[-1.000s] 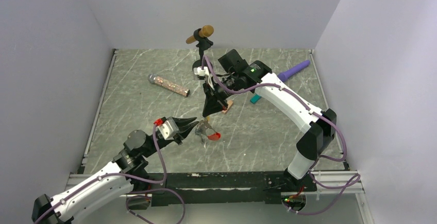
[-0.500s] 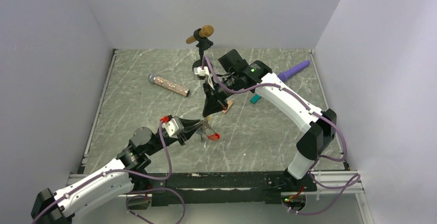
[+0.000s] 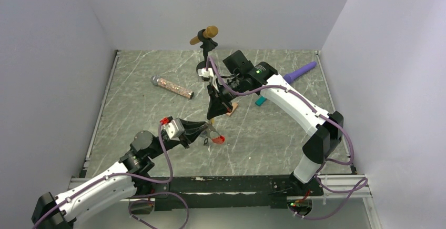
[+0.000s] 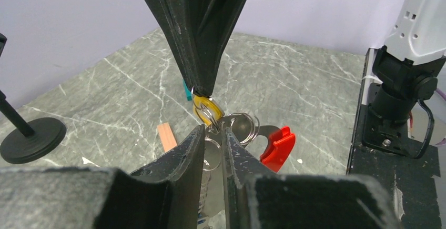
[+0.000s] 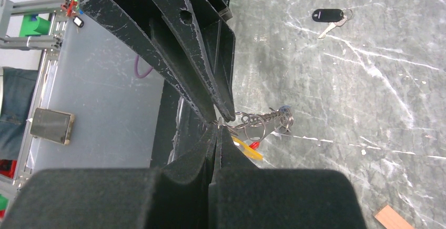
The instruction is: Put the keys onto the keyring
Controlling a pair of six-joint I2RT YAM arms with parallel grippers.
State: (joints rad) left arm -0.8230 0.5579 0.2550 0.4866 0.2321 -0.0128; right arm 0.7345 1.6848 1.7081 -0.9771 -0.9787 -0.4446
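At table (image 3: pixel 273 134) centre, keyring (image 4: pixel 243 127): silvery rings bunched between both gripper tips, red fob (image 4: pixel 277 147) just beside.
Left gripper (image 4: pixel 213 130): fingers nearly together, pinching a silvery ring.
Right gripper (image 4: pixel 203 88): clenched from above on yellow key (image 4: pixel 202 106).
Black key (image 5: pixel 327 16): flat on table, well apart.

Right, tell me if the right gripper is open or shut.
Shut: the right gripper pinches the yellow key, fingers pressed together with no gap.

arms (image 3: pixel 286 95): white, black joints; cables (image 3: pixel 349 152): purple; left pincer (image 4: pixel 213 129), right pincer (image 5: pixel 217 127): black
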